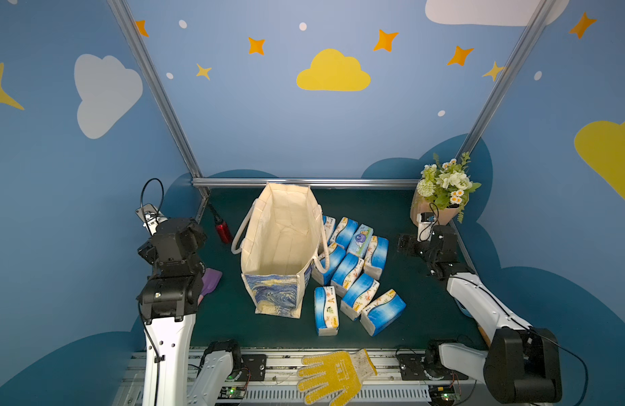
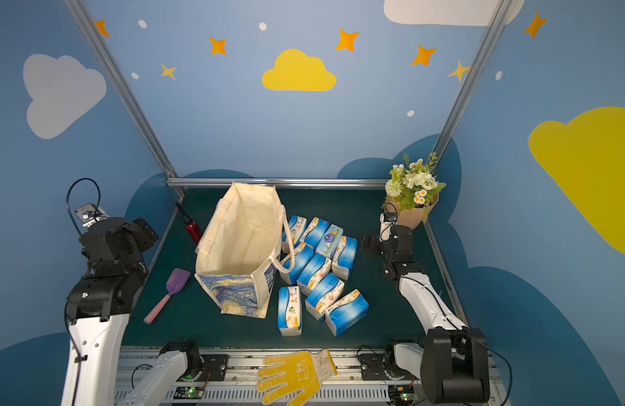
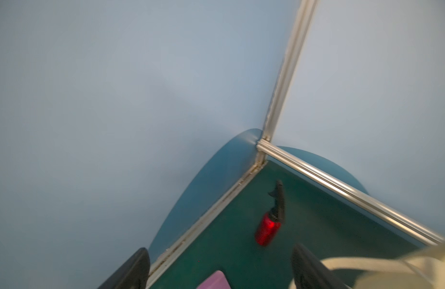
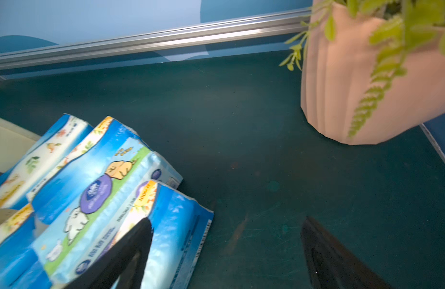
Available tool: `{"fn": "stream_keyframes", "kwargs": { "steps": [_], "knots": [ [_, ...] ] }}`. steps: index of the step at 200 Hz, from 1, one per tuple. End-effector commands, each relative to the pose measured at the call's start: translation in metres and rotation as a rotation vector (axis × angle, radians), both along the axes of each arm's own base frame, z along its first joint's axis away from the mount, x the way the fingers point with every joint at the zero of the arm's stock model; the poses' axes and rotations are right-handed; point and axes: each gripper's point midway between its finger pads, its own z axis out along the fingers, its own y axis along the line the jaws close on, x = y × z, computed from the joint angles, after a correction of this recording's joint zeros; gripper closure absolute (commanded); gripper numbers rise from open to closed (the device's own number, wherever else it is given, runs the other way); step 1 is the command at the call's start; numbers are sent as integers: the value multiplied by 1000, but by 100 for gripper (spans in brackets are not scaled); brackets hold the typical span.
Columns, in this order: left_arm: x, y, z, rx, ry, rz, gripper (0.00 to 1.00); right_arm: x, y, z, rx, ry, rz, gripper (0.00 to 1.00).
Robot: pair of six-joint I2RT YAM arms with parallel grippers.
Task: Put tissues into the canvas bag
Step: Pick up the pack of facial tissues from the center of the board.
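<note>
The canvas bag (image 1: 274, 293) (image 2: 230, 291) stands upright mid-table, mouth open, with nothing visible inside. Several tissues (image 1: 353, 272) (image 2: 320, 272) in blue-and-white wrappers lie packed against its right side, a pale teal pack (image 1: 361, 240) (image 4: 96, 195) among them. My right gripper (image 1: 406, 242) (image 2: 369, 244) (image 4: 227, 220) hovers open just right of the packs, with the corner of the nearest blue pack reaching in between its fingers. My left gripper (image 2: 145, 228) (image 3: 219, 249) is open and empty at the table's left edge, left of the bag. It faces the back-left corner, the bag's strap (image 3: 366, 265) beside one finger.
A red spray bottle (image 1: 224, 230) (image 3: 267, 227) stands back left of the bag. A purple spatula (image 2: 170, 288) lies front left of the bag. A pink flower pot (image 1: 441, 211) (image 4: 354, 87) stands back right, behind the right gripper. A yellow glove (image 1: 335, 376) rests on the front rail.
</note>
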Motion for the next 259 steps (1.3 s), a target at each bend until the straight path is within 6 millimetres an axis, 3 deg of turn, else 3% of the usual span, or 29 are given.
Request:
{"fn": "stream_keyframes", "kwargs": {
  "steps": [1, 46, 82, 109, 130, 157, 182, 213, 228, 259],
  "knots": [
    [26, -43, -10, -152, 44, -250, 27, -10, 19, 12, 38, 52, 77, 7],
    [65, -113, -24, -389, 165, -621, 30, -44, 52, 33, 117, 144, 209, 8],
    [79, -139, -56, -522, 271, -743, 32, -71, 80, 54, 156, 214, 301, 10],
    [92, -153, -77, -626, 317, -798, 49, -83, 91, 65, 133, 231, 323, 11],
    [98, -164, -76, -663, 301, -849, 55, -86, 99, 69, 131, 224, 336, 11],
    [104, -168, -78, -633, 323, -850, 60, -88, 111, 69, 121, 240, 361, 11],
    [110, -167, -92, -585, 402, -814, 78, -89, 116, 72, 81, 253, 367, 11],
    [116, -163, -114, -517, 501, -760, 87, -90, 116, 75, 38, 281, 348, 12],
    [119, -162, -119, -488, 532, -742, 96, -94, 116, 72, 26, 331, 338, 14],
    [125, -156, -117, -404, 541, -689, 96, -120, 122, 54, 3, 488, 350, 24]
  ]
}}
